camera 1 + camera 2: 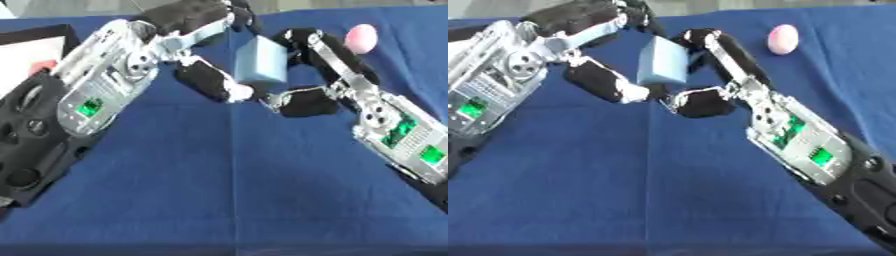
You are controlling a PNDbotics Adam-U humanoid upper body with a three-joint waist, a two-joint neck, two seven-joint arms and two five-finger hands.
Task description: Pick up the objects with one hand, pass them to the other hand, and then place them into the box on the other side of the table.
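Left eye view, upper centre: both hands meet on the block (261,61), left hand (206,75) and right hand (302,97) curled round it, evidently mid-handover above the cloth (227,190).

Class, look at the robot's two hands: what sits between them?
A light blue block sits between the left hand and right hand, fingers of both curled around it. The right eye view shows this best.

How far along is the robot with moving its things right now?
Midway. The pale blue block is lifted off the blue table, with the left hand and right hand both meeting at it, so the handover is under way. Boxing it remains, and the pink ball is still on the table.
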